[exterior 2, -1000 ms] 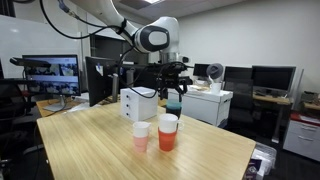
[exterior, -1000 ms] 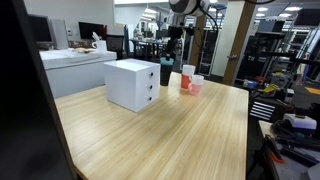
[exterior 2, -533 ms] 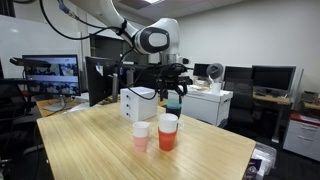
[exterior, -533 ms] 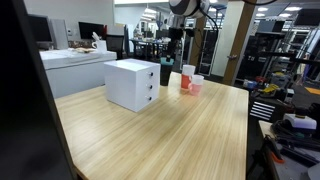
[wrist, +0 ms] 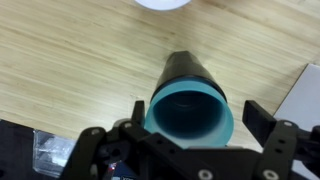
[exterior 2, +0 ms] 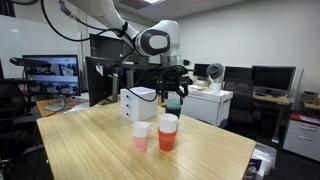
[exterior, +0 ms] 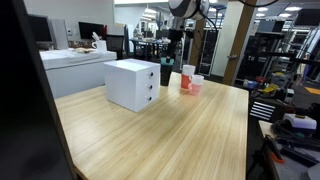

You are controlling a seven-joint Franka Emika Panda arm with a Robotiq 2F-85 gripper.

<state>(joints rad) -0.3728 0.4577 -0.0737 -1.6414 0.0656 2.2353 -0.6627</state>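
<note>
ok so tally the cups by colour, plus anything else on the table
teal cup: 1, under the gripper
orange cup: 1
pink cup: 1
white box: 1
total: 4

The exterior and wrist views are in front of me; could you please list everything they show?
table: one, light wood, fills the foreground.
box: one, white, with three drawers, on the table.
orange cup: one, on the table beside the pink cup.
pink cup: one, shorter, on the table.
teal cup: one, under the end effector's open fingers.
round thing: one, white, cut off at the wrist view's top edge.
monitors: several, dark, on desks behind.
arm: one, white, reaching in from above.
end effector: one, black, above the table's far side.
</note>
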